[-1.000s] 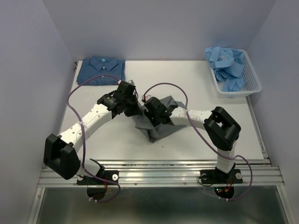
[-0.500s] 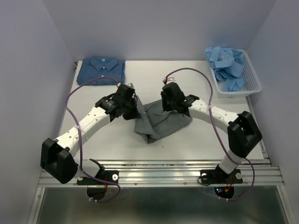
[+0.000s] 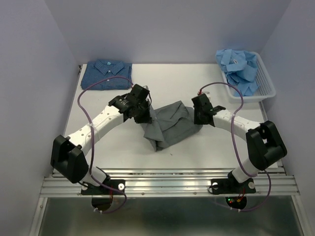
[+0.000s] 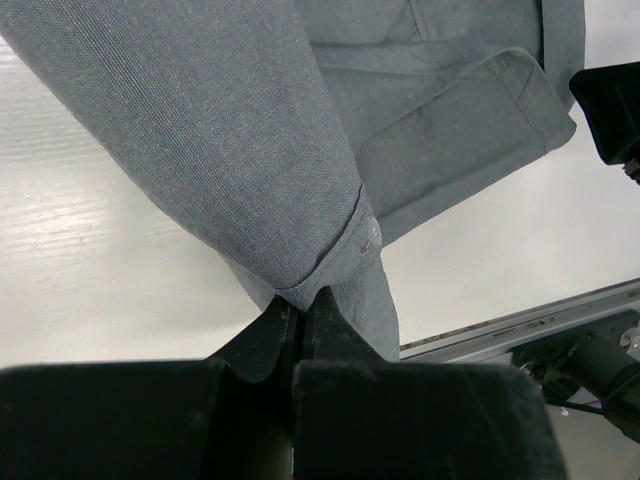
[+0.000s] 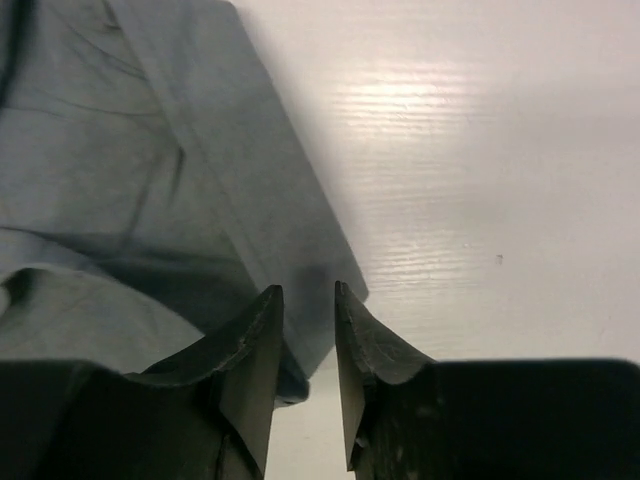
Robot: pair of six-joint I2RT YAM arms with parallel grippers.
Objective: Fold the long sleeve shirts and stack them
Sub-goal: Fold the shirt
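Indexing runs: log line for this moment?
left jaws: shut on plain grey cloth shirt | right jaws: open, empty, at shirt edge

No writing, label, brand or number can be read in any view. The grey shirt (image 3: 172, 126), the patterned blue shirt (image 3: 106, 76) and the white basket (image 3: 246, 100) carry nothing legible.

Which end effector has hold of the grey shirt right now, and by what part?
The left end effector pinches the grey shirt at a sleeve cuff, beside its button. The right end effector is open and holds nothing.
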